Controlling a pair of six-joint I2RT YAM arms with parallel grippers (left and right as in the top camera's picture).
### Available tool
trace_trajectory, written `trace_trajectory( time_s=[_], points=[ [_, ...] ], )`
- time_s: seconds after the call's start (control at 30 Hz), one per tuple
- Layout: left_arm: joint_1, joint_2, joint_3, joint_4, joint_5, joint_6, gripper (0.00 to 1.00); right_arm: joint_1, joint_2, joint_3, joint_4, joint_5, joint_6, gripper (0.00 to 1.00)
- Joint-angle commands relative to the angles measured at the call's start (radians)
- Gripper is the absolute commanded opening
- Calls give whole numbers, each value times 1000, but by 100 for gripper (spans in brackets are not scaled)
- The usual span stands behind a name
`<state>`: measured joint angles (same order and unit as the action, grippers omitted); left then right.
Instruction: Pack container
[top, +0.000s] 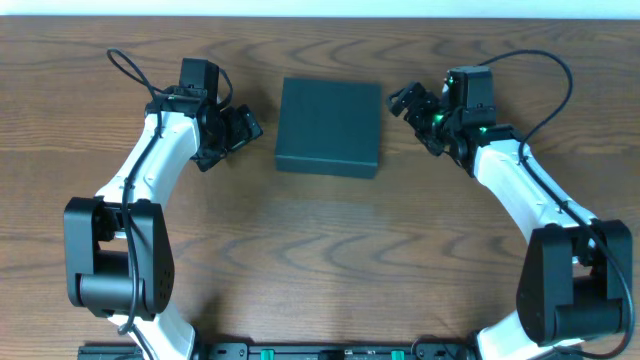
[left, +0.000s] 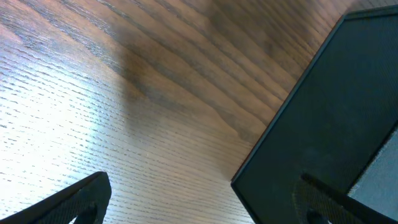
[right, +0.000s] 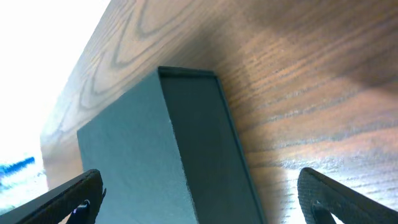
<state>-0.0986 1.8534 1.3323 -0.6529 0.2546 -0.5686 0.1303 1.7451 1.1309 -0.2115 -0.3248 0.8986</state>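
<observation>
On the wooden table (top: 320, 260), the closed container (top: 330, 125) lies flat, flanked just beside opposite walls by the left gripper (top: 240, 127) and right gripper (top: 408, 104), both spread and empty; it appears light, stiff and matte, best gripped across a lid edge.

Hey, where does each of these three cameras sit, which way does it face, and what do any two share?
Overhead: fixed above the table, looking down at the box at a slant; left arm and right arm show.
Left wrist: on the left tool, low, facing the box; its fingers show.
Right wrist: on the right tool, low, facing a box corner; its fingers show.
Shared: all three see box and table.
</observation>
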Motion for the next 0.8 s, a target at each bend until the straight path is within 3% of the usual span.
trace_trajectory(
  time_s=[0.0, 0.33, 0.47, 0.7, 0.77],
  points=[
    [6, -26, 12, -3, -11, 7, 95, 8, 0, 14, -3, 0, 62, 99],
    [7, -26, 13, -6, -13, 8, 95, 8, 0, 14, -10, 0, 62, 99],
    [7, -56, 12, -43, -108, 8, 95, 8, 0, 14, -10, 0, 62, 99],
    [7, -300, 12, -155, -308, 10, 95, 8, 0, 14, -10, 0, 62, 99],
    [7, -390, 10, -155, -357, 62, 95, 8, 0, 14, -10, 0, 62, 99]
  ],
)
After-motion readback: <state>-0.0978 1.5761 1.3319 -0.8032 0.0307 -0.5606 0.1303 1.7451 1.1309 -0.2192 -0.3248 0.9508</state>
